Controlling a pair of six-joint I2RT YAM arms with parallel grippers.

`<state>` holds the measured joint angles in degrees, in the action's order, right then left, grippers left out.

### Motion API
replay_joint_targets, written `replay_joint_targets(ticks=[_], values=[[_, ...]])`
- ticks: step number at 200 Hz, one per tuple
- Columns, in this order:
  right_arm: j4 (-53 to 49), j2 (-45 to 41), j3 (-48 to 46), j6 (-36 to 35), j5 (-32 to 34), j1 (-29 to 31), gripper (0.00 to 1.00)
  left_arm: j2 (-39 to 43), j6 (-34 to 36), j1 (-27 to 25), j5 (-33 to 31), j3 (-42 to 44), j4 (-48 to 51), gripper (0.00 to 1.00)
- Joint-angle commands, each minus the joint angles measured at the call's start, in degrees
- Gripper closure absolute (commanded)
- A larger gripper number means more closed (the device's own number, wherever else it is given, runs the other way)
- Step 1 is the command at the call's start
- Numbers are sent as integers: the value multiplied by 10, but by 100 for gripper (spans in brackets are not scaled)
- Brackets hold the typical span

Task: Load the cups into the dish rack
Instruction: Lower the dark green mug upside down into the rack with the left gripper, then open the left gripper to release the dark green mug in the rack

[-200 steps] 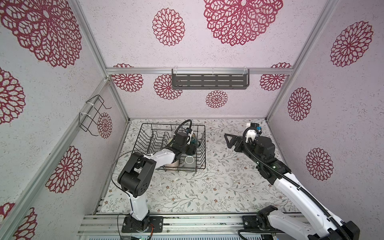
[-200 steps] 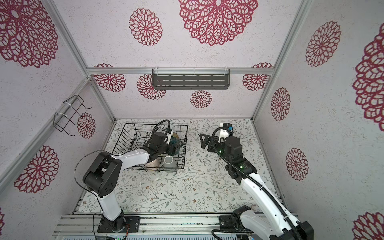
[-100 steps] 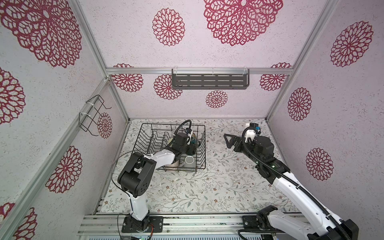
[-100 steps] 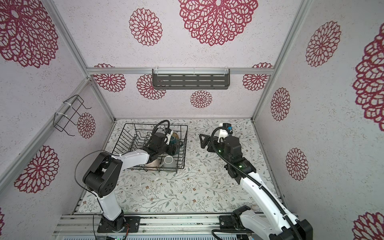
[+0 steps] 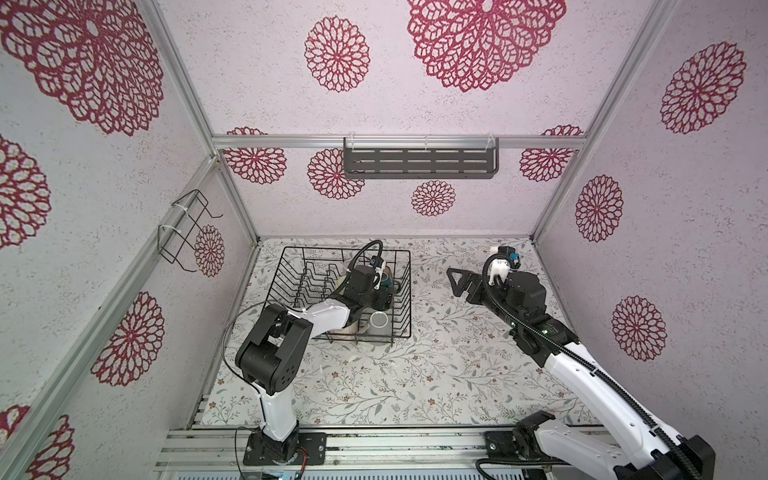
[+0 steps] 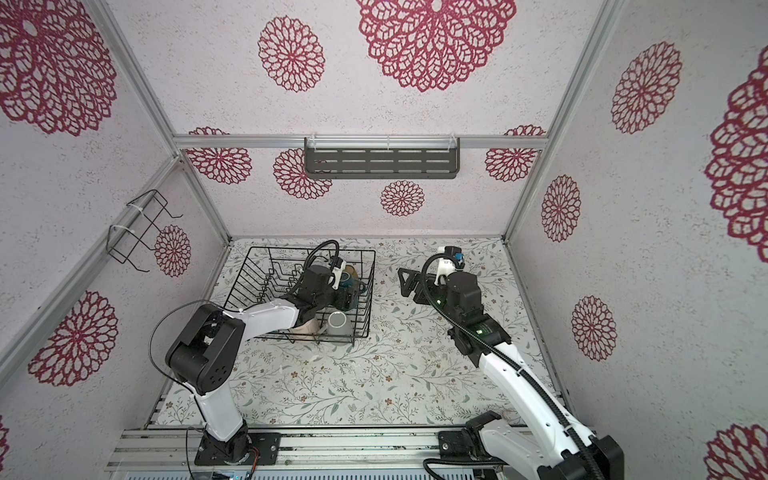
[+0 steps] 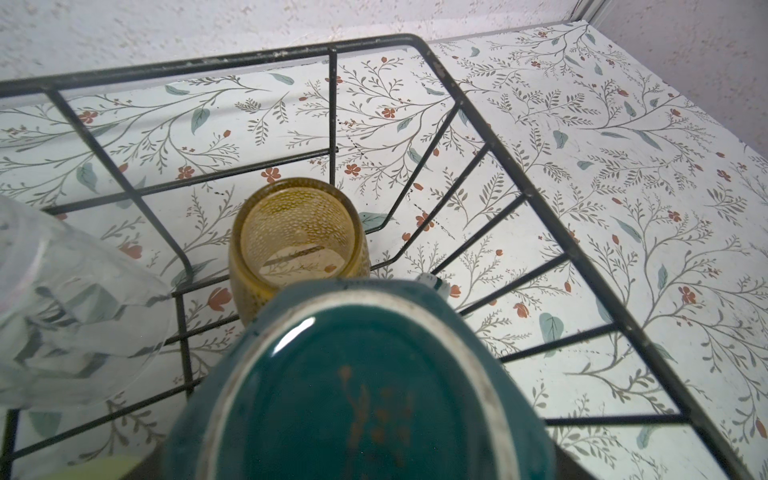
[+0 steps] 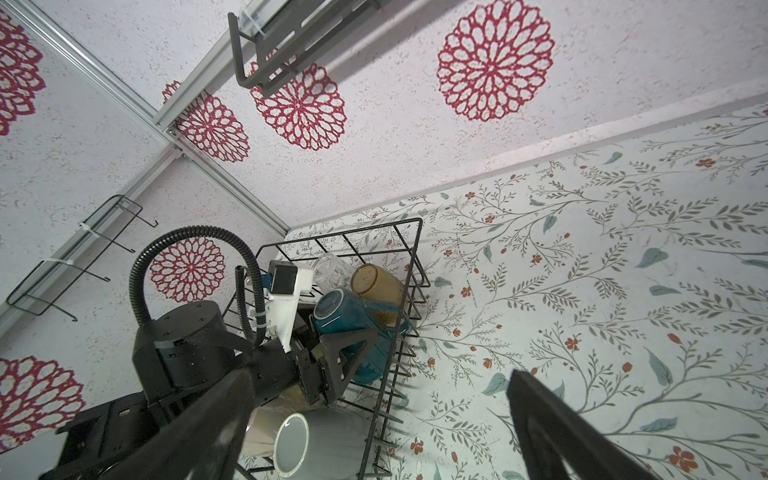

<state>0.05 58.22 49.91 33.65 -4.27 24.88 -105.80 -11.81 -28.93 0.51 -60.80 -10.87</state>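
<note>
Nothing has visibly shifted in the last second. The left gripper (image 5: 383, 296) holds the teal mug (image 7: 361, 395) between wide jaws (base toward its camera) inside the dish rack (image 5: 316, 286), beside the amber tumbler (image 7: 297, 237). The right gripper (image 5: 455, 282) hangs above the surface (image 5: 415, 374), jaws spread wide.

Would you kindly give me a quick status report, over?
Right gripper open, empty. Left gripper around teal mug inside dish rack, grip unclear. Amber tumbler close alongside.

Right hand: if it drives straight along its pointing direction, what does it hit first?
Probably the dish rack, at the side wall facing the right hand, about level with the teal mug. The stretch of table between them looks free. Height is unclear from above, so it might pass over the rim.
</note>
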Motion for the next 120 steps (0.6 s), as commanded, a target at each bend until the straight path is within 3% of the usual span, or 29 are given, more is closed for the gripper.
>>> replay_joint_targets(ticks=[1,40,54,120], values=[[12,1,19,8,4,-2,1,20,-1,3,3,1,-36,21],[12,4,19,10,4,-2,1,28,-2,3,17,1,-23,17],[11,6,19,11,4,-2,1,29,-2,3,19,1,-19,5],[11,6,21,11,6,-3,1,35,2,3,21,-6,0,5]])
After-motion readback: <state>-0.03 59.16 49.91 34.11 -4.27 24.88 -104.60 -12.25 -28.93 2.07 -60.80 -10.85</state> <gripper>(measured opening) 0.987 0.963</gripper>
